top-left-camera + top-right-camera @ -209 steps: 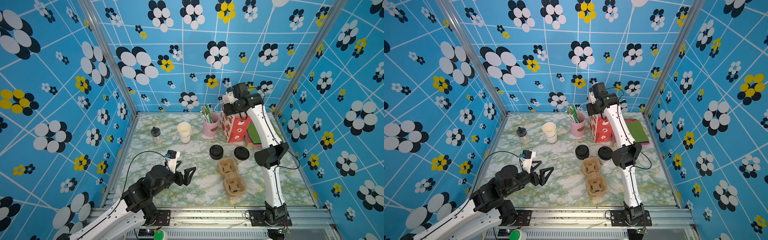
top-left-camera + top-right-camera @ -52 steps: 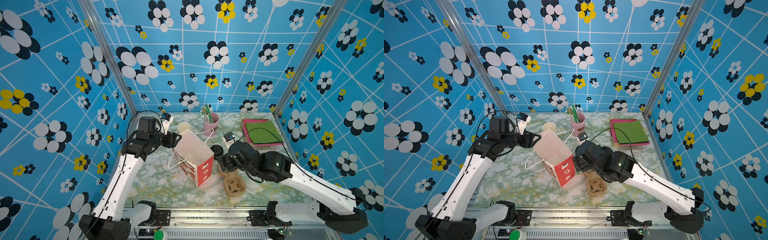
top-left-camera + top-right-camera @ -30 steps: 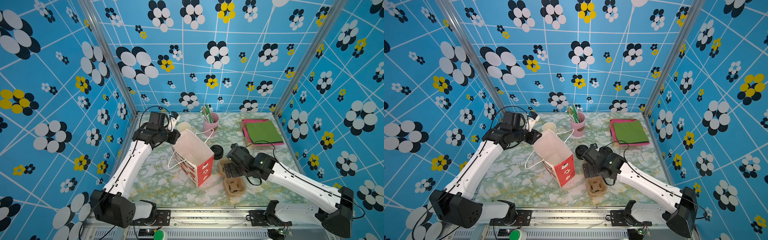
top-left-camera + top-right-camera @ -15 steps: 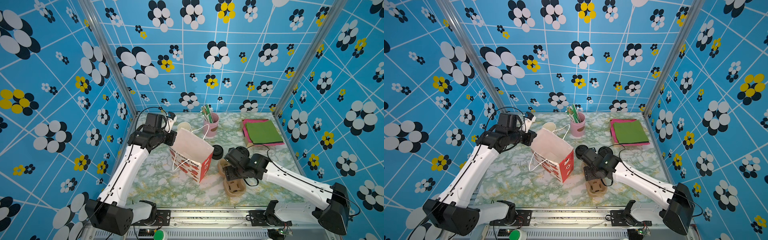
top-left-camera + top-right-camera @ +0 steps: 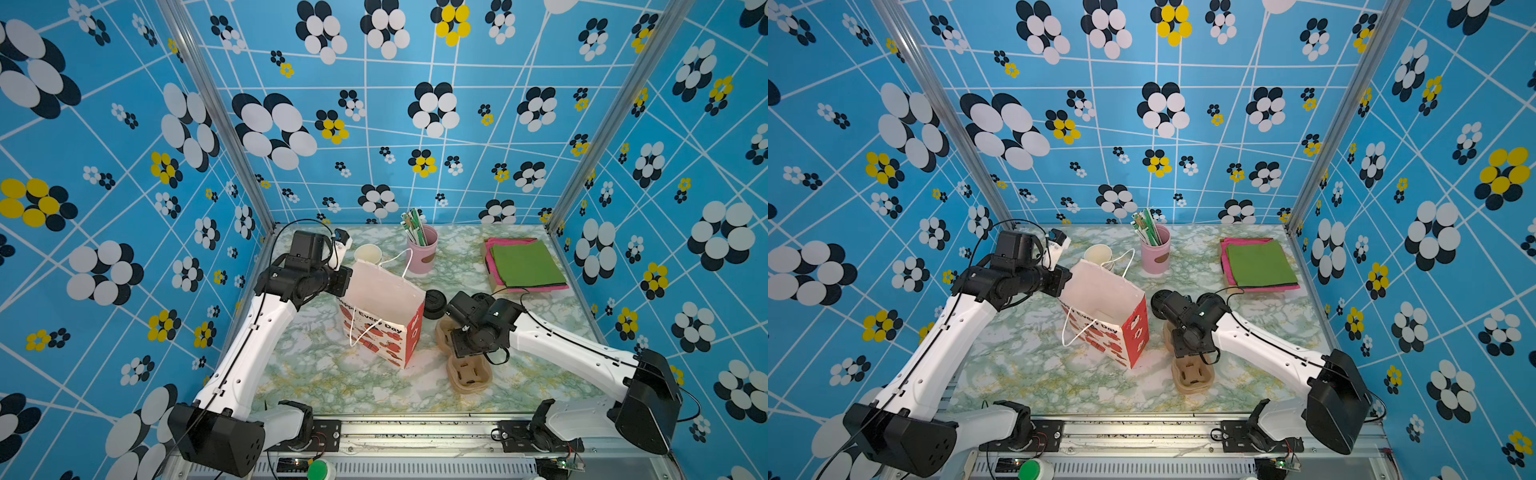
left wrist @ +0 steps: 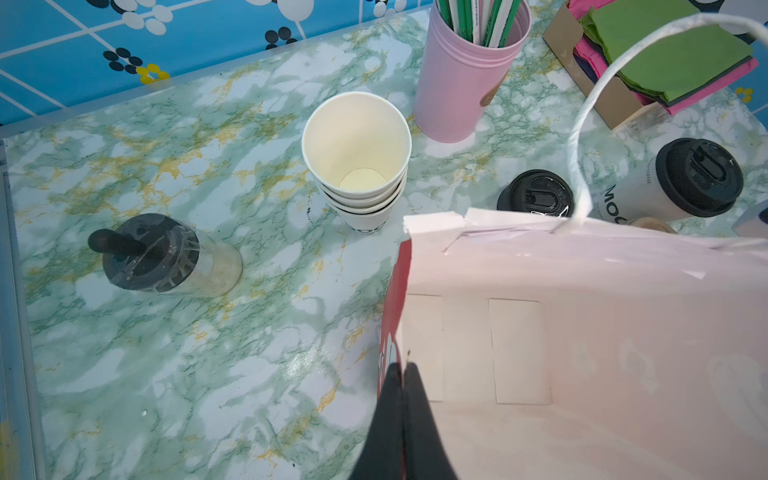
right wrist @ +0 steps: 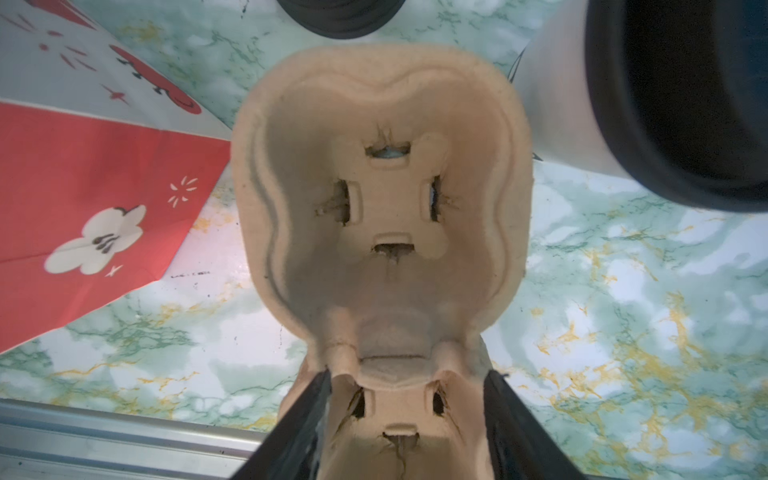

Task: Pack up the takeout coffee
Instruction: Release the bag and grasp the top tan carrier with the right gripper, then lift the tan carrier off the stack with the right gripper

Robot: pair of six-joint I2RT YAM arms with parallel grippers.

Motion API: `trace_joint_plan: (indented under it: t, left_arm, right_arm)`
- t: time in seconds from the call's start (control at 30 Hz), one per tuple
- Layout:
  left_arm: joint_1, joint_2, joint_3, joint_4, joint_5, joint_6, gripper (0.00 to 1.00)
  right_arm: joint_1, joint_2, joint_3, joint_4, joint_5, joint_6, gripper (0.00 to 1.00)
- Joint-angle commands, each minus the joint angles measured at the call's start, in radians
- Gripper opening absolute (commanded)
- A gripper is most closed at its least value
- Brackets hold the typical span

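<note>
The left gripper (image 6: 402,368) is fully closed. Its 2 fingers (image 6: 388,419) pinch the rim of the paper bag (image 5: 382,307) at the bag's 10 o'clock corner, counting the back wall as 12 in both top views. The bag stands on the marbled table (image 5: 316,374), mouth open upward, with its red side panel facing 3 o'clock.

The right gripper (image 7: 407,372) points down over the pulp cup carrier (image 5: 469,376). Its jaws are part-way apart astride the narrow waist between the 2 wells, each finger close against a side; whether they press it I cannot tell. The carrier lies just beside the bag, at its 3 to 4 o'clock.

The takeout coffee (image 6: 669,183) stands upright on the table outside the bag, near 1 o'clock of the right gripper, largely hidden by the right arm in both top views. A black pile of lids (image 5: 434,303) sits at the gripper's 11 o'clock, between bag and coffee.

Behind the bag, at 12 o'clock, stand the stack of lidless cups (image 5: 368,253) and the pink straw holder (image 5: 424,251). The napkins (image 5: 525,266) lie at 2 o'clock.
</note>
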Motion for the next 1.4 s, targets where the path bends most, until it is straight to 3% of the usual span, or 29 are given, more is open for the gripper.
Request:
trace_joint_plan:
  t: [0.0, 0.4, 1.0, 1.37]
  left_arm:
    - [0.009, -0.031, -0.019, -0.001, 0.012, -0.015, 0.0]
    - [0.024, -0.046, -0.053, 0.018, 0.037, -0.022, 0.0]
    - [0.039, -0.057, -0.086, 0.046, 0.06, -0.03, 0.0]
    - [0.044, -0.059, -0.1, 0.062, 0.066, -0.036, 0.0]
  right_arm:
    - [-0.002, 0.028, 0.044, -0.049, -0.026, -0.021, 0.58]
    - [-0.006, 0.087, 0.081, -0.085, -0.05, -0.026, 0.43]
    - [-0.026, 0.129, 0.063, -0.044, -0.098, -0.033, 0.42]
    - [-0.047, 0.113, 0.017, -0.006, -0.13, -0.036, 0.36]
